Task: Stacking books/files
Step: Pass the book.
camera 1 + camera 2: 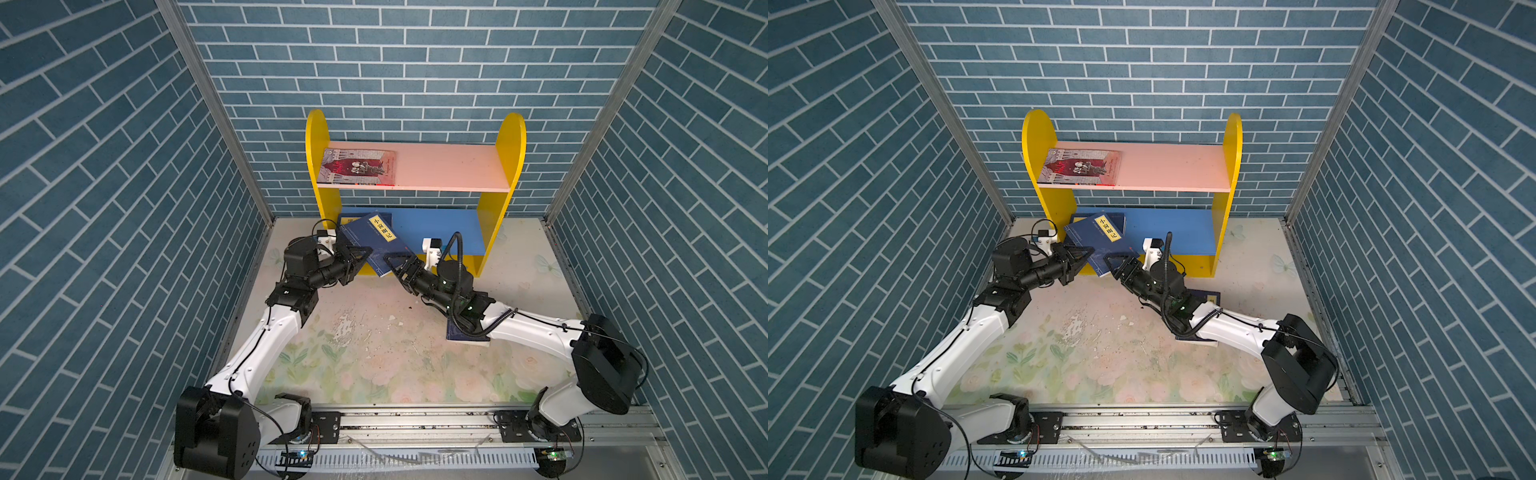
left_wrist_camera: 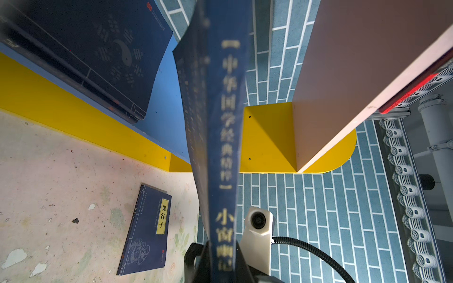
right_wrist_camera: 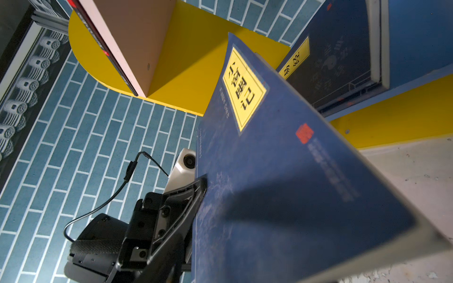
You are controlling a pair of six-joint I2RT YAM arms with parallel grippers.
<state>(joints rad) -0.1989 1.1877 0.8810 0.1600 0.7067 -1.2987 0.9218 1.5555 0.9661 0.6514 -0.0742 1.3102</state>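
the left pincer (image 1: 362,254) is clenched on the left edge of a navy book with a yellow title strip (image 1: 372,239), holding it tilted in the air in front of the blue lower shelf (image 1: 436,228) of the yellow-sided bookcase (image 1: 510,145). the right pincer (image 1: 394,264) sits at that book's near right corner; whether it is grasping it cannot be told. behind the held book, another navy book (image 1: 348,217) lies flat on the lower shelf. the red-pink illustrated book (image 1: 359,166) lies at the left end of the pink upper shelf (image 1: 449,168). one more navy book (image 2: 147,232) lies flat on the floral worktop (image 1: 374,357), partly under the right arm.
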